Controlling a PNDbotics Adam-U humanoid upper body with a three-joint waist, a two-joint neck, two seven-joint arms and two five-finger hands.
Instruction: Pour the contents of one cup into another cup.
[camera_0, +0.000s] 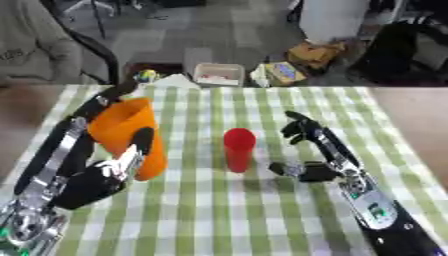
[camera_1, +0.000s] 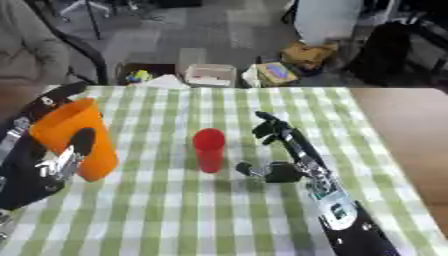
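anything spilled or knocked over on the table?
Nothing stands out. Red cup stands upright on the checked cloth; orange cup is held, tilted, in the left hand. Right hand open beside the red cup.

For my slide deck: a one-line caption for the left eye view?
Left hand grips an orange cup beside an upright red cup; right hand open nearby.

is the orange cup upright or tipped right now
Tipped slightly: the orange cup, gripped by the left hand, leans with its mouth angled up-left, away from the upright red cup.
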